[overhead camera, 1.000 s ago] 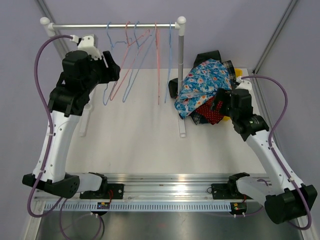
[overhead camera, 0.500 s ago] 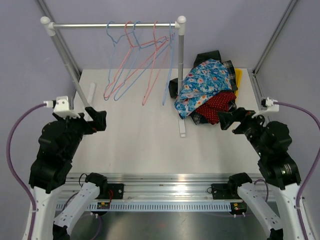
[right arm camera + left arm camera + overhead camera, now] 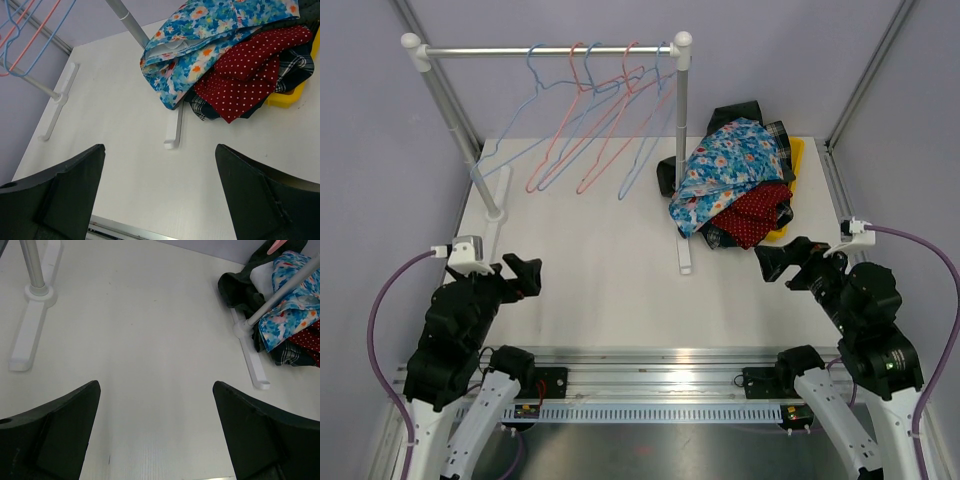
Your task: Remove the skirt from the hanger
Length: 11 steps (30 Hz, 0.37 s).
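Pulling back, you now have both arms home at the near edge, and the task looks done.
Rack (image 3: 550, 50) along the far side carries only bare hangers (image 3: 582, 125), swung to a slant where a second ago they hung straighter. The floral skirt (image 3: 730, 165) lies on top of the clothes pile (image 3: 750, 222) at far right, off any hanger. Left gripper (image 3: 155, 384) has come away from the hangers, jaws wide and empty. Right gripper (image 3: 160, 146) is spread just as wide, holding nothing, near the pile but apart from it.
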Available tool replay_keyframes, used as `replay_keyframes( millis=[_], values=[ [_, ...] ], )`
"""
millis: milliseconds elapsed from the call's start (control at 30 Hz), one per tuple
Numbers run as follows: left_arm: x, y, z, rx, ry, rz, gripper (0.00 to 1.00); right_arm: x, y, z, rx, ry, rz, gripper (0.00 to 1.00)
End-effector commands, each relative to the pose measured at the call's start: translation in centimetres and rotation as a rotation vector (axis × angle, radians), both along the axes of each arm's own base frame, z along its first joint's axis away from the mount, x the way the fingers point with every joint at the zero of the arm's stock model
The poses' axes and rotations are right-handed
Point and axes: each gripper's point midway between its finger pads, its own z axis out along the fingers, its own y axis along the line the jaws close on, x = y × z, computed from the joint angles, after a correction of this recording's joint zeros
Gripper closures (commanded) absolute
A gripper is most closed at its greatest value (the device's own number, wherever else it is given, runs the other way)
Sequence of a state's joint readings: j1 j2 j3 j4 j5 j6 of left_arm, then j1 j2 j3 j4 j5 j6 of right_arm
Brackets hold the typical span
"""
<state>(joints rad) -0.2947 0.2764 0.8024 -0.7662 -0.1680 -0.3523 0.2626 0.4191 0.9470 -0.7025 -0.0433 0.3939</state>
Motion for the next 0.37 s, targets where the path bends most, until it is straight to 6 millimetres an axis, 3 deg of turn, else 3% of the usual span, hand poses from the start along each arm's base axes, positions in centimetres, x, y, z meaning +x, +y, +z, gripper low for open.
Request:
replay_keyframes(
  millis=[0,333],
  values=[
    [0.6,-0.5,0.9,-0.028,-0.041,-0.011,0.01,0.6,0.4,-0.2,-0.010,0.018,0.014,0.01],
    [1.1,-0.7,0.6,-0.012,-0.028,-0.022,0.01,0.8,1.6,-0.9,0.017,0.022,0.072,0.01]
  ],
)
